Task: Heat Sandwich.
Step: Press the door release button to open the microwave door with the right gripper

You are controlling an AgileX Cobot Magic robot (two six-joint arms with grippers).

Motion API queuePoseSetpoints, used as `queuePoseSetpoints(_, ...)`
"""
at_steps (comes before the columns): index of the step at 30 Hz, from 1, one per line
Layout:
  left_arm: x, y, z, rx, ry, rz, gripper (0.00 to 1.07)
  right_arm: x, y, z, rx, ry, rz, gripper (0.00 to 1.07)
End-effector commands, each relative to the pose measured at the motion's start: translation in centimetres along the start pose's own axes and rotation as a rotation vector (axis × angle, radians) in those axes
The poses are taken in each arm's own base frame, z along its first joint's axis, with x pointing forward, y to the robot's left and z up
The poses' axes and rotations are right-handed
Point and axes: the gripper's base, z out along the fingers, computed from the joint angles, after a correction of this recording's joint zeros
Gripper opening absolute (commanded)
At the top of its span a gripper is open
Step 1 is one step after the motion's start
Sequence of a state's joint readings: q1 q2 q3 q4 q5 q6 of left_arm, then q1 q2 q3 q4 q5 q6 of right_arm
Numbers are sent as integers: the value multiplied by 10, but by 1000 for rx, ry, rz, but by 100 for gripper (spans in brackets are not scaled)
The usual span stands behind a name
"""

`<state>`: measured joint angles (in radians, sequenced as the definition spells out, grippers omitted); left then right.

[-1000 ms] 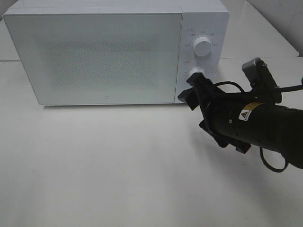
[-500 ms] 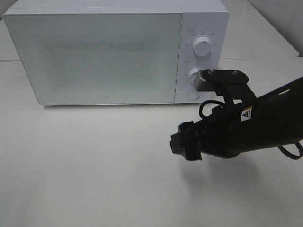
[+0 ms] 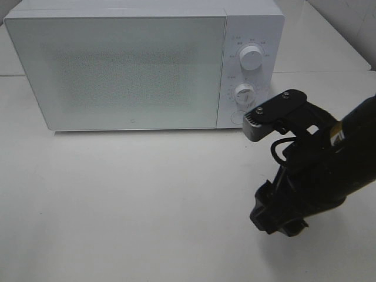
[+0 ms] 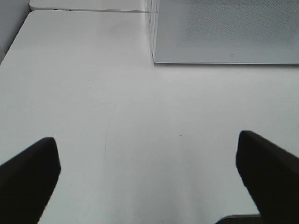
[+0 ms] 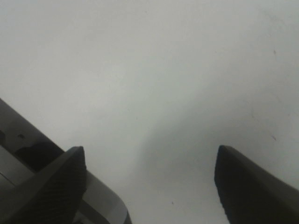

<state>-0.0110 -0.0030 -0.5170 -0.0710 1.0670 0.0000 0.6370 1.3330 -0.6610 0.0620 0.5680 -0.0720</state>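
1. Left gripper (image 4: 147,140): jaws wide apart, empty, above the table (image 3: 117,205).
2. Right gripper (image 3: 273,216): jaws apart, empty, near the table's right edge.
3. Microwave (image 3: 135,70) door closed; sandwich out of sight.

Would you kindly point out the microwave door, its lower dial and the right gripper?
microwave door (image 3: 129,70): exterior high view, panel middle.
lower dial (image 3: 244,93): exterior high view, knob face.
right gripper (image 5: 149,151): right wrist view, midway between fingers.

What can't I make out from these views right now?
Sandwich: in no view; the frosted door hides the microwave interior, exterior view.
Upper dial markings: too small, exterior view.
Right gripper: jaws blend into its dark arm, exterior view.
Left gripper: outside the exterior frame; its wrist view cuts off both fingers.
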Motion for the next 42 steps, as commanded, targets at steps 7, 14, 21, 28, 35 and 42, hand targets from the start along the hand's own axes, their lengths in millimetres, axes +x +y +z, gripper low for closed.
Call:
queuePoseSetpoints(7, 2, 0, -3, -2, -20, 2, 98, 31, -2, -61, 42, -22, -14, 75)
queuePoseSetpoints(14, 2, 0, -3, -2, -20, 2, 98, 59, 0, -96, 44, -92, -16, 75)
queuePoseSetpoints(21, 2, 0, -3, -2, -20, 2, 98, 105, 3, -121, 46, -216, 12, 75)
queuePoseSetpoints(28, 2, 0, -3, -2, -20, 2, 98, 132, -4, -113, 95, -265, 177, 75)
queuePoseSetpoints(35, 2, 0, -3, -2, -20, 2, 98, 154, -7, -126, 204, -460, 329, 75)
queuePoseSetpoints(42, 2, 0, -3, -2, -20, 2, 98, 176, 1, -138, 329, -624, 419, 75)
